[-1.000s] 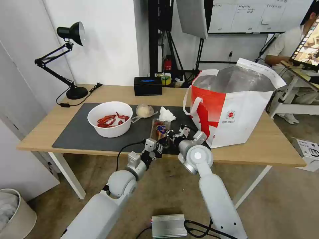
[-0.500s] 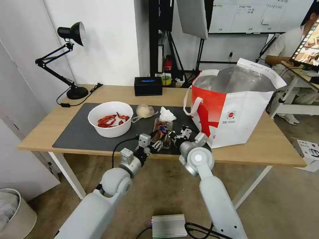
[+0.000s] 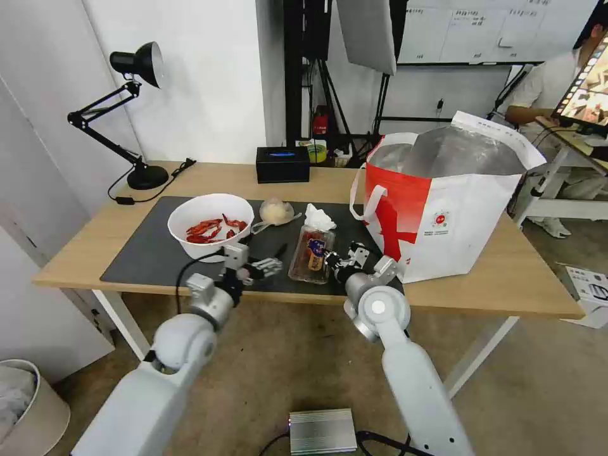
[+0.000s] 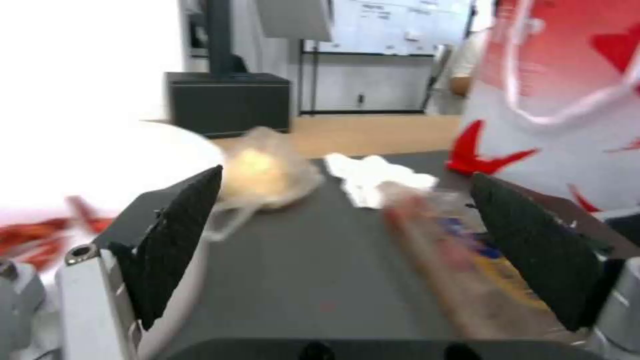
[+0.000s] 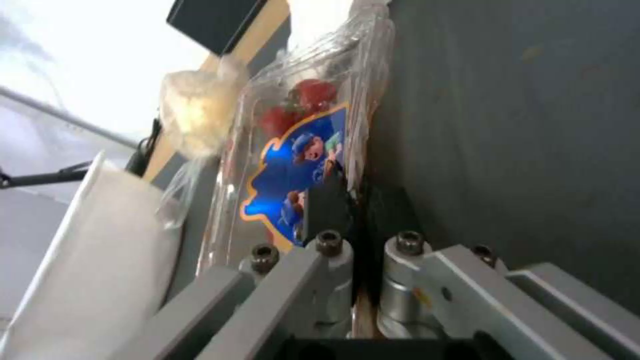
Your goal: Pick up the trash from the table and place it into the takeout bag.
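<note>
While the white bowl of red shells (image 3: 209, 226) sits at the left of the dark grey mat (image 3: 145, 253) on the table (image 3: 481, 285), the left gripper (image 3: 269, 266) hovers just in front of it, near the mat's front edge. Its wrist view shows what the head view cannot: the two black pads (image 4: 177, 240) stand wide apart with nothing between them, the small clear bag (image 4: 263, 175) and the crumpled tissue (image 4: 373, 177) lying beyond. Further right, the clear plastic tray (image 3: 310, 253) lies on the mat, tilted, and the right gripper (image 3: 334, 261) is at its near right edge. From the right wrist, the jaws are pinched closed on the tray's rim beside a blue cartoon label (image 5: 293, 177). Farthest right, the takeout bag (image 3: 456, 215) stands open on the table.
</note>
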